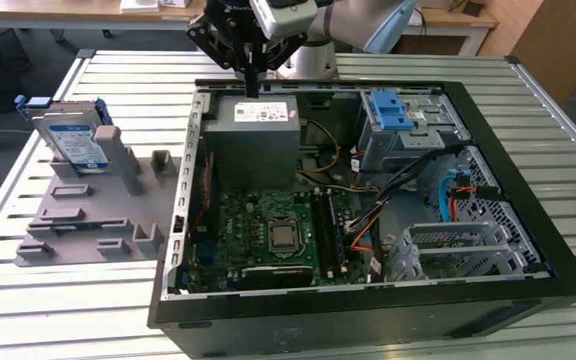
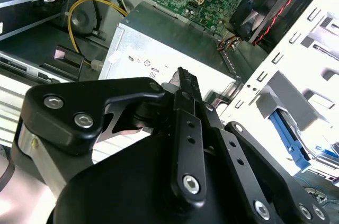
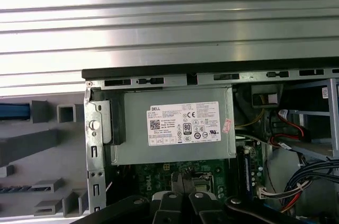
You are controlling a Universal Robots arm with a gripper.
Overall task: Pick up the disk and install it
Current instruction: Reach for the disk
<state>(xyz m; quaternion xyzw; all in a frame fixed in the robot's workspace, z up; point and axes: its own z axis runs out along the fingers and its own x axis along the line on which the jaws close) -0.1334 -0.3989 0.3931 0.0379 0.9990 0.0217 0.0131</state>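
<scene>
The disk [image 1: 73, 141], a silver drive with a white-and-blue label and a blue frame, stands upright in a grey holder [image 1: 88, 217] on the table at the exterior view's left, outside the computer case. A blue edge of the disk [image 3: 13, 111] shows in the first wrist view. My gripper [image 1: 254, 91] hangs over the case's far wall, just above the far end of the grey power-supply box [image 1: 258, 131], well away from the disk. Its fingers [image 3: 183, 180] are shut together with nothing between them; the fingertips [image 2: 183, 75] point down at the box.
The open black computer case [image 1: 528, 172] lies on the slatted metal table [image 1: 118, 75]. Inside it are the green motherboard [image 1: 268, 232], loose cables [image 1: 408, 180], a blue bracket [image 1: 393, 112] on a metal drive cage, and a second cage [image 1: 458, 251] in front.
</scene>
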